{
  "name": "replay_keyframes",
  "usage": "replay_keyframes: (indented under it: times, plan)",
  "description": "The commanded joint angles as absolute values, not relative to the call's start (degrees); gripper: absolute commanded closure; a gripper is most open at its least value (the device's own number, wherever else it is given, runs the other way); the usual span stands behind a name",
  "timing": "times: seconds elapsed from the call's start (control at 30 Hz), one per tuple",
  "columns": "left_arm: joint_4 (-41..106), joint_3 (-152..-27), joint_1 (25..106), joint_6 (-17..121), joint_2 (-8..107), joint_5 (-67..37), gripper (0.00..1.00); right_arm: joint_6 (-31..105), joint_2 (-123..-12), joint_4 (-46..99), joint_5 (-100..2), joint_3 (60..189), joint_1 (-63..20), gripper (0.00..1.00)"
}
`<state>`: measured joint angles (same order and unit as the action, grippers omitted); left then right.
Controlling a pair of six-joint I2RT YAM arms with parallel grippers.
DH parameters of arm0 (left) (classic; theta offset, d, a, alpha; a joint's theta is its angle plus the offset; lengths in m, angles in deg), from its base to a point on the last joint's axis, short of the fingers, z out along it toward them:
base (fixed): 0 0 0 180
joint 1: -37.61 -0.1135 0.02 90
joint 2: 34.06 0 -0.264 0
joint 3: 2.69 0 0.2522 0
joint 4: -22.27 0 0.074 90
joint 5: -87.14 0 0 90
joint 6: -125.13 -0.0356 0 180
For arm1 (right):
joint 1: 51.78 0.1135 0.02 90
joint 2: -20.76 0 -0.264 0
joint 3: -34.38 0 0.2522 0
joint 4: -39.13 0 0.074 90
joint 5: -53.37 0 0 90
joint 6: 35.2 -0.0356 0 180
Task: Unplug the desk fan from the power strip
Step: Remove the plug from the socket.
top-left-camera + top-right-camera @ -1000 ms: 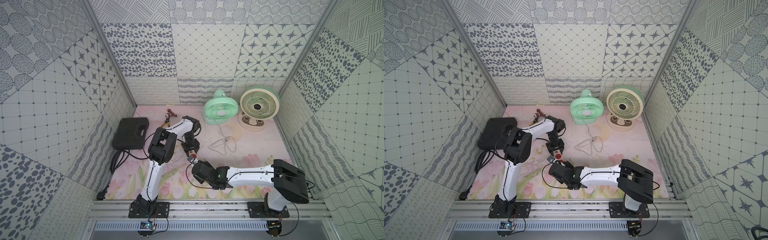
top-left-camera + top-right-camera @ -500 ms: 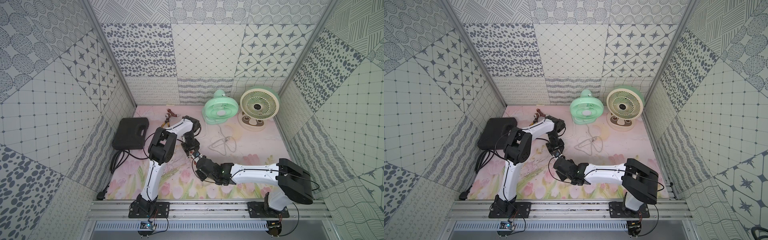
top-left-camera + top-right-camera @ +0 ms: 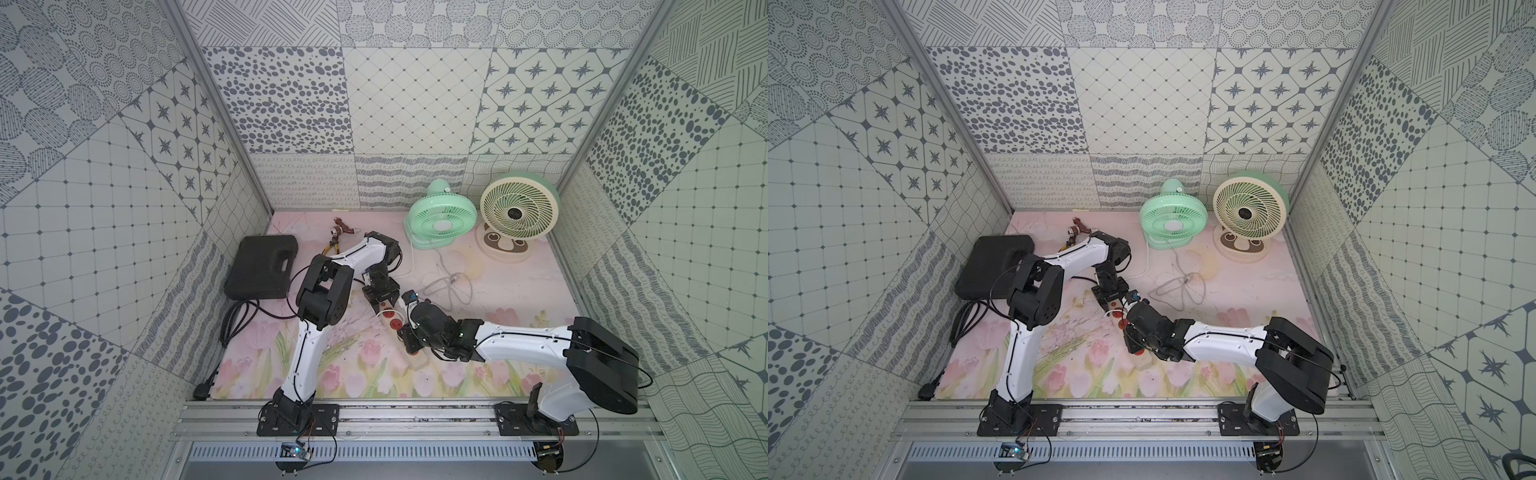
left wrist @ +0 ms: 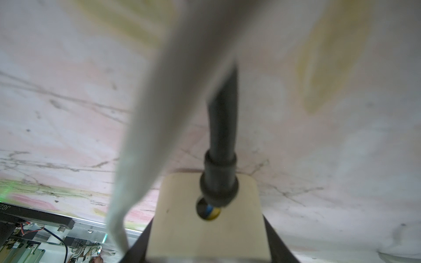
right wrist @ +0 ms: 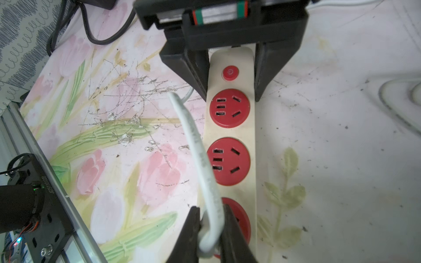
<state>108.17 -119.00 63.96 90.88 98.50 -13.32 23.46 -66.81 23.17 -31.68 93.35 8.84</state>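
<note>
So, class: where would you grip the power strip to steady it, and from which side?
Grip the power strip at the end with the switch, from above, jaws across its narrow width: the long sides are flat and parallel, and the sockets stay clear. The left gripper clamps it there.

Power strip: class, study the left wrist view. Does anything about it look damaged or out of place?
Yes. At the end of the power strip, the collar of the black cord has pulled partly out of its hole, baring blue and yellow inner wires. That looks like damage.
</note>
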Motion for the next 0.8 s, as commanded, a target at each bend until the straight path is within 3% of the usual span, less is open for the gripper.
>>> replay_keyframes:
  times: [0.0, 0.77]
  plan:
    - [109.42, -115.50, 63.86, 89.80, 102.97, 0.61, 1.00, 22.95, -65.46, 31.50, -25.40, 94.99, 6.43, 1.00]
    - [109.10, -114.98, 63.97, 90.24, 103.32, 0.50, 1.00, 51.18, -74.09, 30.29, -6.22, 105.09, 24.03, 1.00]
